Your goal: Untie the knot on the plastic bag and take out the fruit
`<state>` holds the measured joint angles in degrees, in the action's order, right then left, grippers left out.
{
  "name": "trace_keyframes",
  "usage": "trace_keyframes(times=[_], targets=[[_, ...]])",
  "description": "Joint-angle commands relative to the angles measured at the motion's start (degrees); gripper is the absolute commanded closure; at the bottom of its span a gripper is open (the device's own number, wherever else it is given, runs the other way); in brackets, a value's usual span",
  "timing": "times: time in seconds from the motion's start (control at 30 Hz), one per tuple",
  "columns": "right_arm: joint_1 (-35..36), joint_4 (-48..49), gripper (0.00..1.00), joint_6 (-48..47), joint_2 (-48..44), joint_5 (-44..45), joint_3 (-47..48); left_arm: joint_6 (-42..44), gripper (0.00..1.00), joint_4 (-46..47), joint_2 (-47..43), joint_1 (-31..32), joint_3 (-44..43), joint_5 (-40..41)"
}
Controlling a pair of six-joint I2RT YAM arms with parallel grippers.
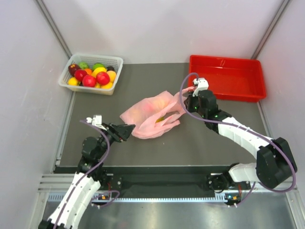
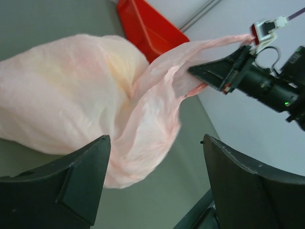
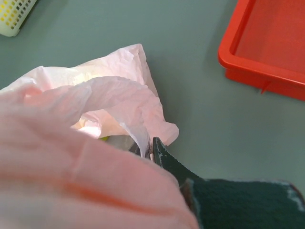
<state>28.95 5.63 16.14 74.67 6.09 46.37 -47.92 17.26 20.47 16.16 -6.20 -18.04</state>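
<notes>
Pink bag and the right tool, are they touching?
Touching. The left wrist view shows the right tool pinching a stretched strip of the pink bag.

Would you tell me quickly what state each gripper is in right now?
Left gripper: open, holding nothing.
Right gripper: shut on a handle strip of the plastic bag.

Crinkly, translucent plastic bag point(image 1: 147, 115); glossy plastic tray point(image 1: 228, 76)
</notes>
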Motion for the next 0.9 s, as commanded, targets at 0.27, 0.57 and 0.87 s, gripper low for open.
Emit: trace_keyframes(times=[0.27,0.57,0.87], targets=[[-0.8,-2.7,0.77,-3.7,-2.2,-10.0,-0.4,15.8,0.01,-25.4,18.3,0.3,-27.4,-5.1],[-0.7,-7.4,0.71,-5.7,-1.5,-12.8,2.8,33.1,0.01,-38.5,48.0,21.7,-57.5,17.6],[-0.7,-8.3,0.68,-3.7,-3.1,-15.5,1.9,39.9,0.01,-41.4,66.8,26.5,-70.2,29.6]])
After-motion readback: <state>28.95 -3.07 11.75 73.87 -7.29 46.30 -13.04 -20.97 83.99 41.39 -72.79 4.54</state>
